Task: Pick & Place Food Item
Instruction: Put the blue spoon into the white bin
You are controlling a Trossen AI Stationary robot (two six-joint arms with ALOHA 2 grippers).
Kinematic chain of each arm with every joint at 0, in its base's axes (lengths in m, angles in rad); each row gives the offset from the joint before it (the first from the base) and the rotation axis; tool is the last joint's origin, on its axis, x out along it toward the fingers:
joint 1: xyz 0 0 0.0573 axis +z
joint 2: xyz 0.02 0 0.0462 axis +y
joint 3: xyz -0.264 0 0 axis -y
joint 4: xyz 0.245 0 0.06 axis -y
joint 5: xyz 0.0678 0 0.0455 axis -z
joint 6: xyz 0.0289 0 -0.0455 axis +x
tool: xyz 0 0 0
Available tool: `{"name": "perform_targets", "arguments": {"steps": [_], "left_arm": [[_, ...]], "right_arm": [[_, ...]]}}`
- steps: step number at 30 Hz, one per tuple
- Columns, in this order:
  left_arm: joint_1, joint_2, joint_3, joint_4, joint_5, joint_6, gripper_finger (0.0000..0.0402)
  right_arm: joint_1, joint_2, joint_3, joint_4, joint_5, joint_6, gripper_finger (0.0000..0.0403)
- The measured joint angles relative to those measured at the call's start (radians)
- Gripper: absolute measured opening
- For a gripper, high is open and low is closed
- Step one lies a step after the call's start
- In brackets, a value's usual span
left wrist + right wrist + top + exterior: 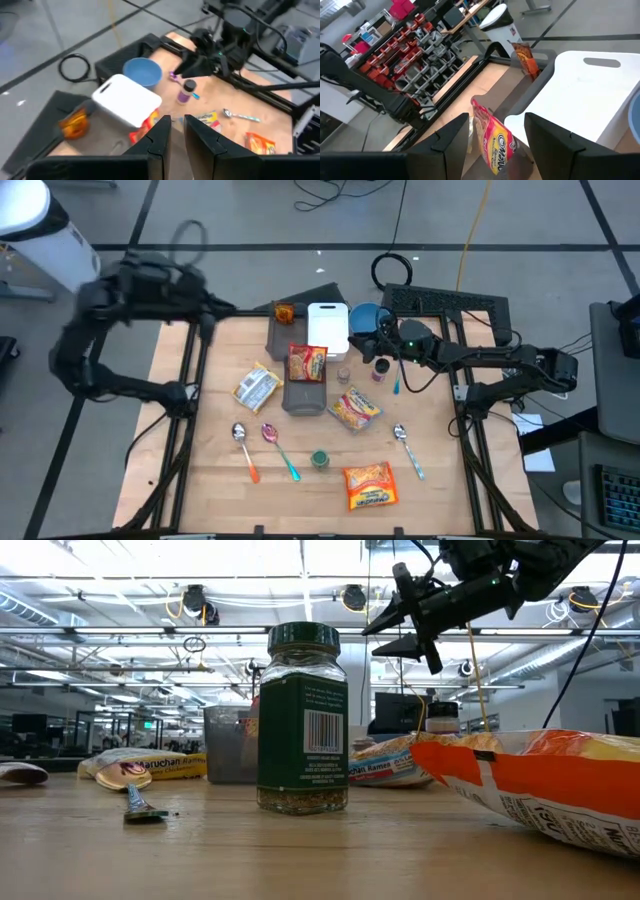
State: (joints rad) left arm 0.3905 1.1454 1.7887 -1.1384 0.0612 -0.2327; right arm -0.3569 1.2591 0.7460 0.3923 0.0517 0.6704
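Ceiling strip lights (pixel 300 560) are glaring in low view; left wrist view is blurring; shadows are staying soft.

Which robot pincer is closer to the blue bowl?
The right pincer hangs right beside the blue bowl. The left pincer is far off, past the table's other far corner.

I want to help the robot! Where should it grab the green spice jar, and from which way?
Probably best from straight above, with the fingers closing on the round lid or the neck just under it. The spice jar stands upright on the table, apart from the spoons and noodle packs, so the top is free. Its smooth glass sides might slip.
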Motion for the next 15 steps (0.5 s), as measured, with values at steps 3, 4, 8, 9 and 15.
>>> {"name": "perform_targets", "arguments": {"steps": [3, 4, 8, 9, 15], "left_arm": [[-0.062, -0.001, -0.136, 0.18, 0.006, -0.013, 0.0058], [-0.081, -0.001, -0.181, 0.244, 0.017, -0.013, 0.0058], [-0.154, 0.007, -0.354, 0.552, 0.077, -0.013, 0.0058], [-0.171, 0.012, -0.395, 0.638, 0.1, -0.013, 0.0058], [-0.244, 0.023, -0.596, 1.038, 0.147, -0.013, 0.0058]], "right_arm": [[-0.001, 0.0, 0.0, 0.0, 0.0, -0.002, 0.0185], [-0.001, 0.0, 0.0, 0.0, 0.0, -0.002, 0.0185], [-0.001, 0.0, 0.0, 0.0, 0.0, -0.011, 0.0185], [-0.001, 0.0, 0.0, 0.0, 0.0, -0.021, 0.0185], [-0.008, -0.018, 0.0, -0.001, -0.007, -0.043, 0.0185]]}}
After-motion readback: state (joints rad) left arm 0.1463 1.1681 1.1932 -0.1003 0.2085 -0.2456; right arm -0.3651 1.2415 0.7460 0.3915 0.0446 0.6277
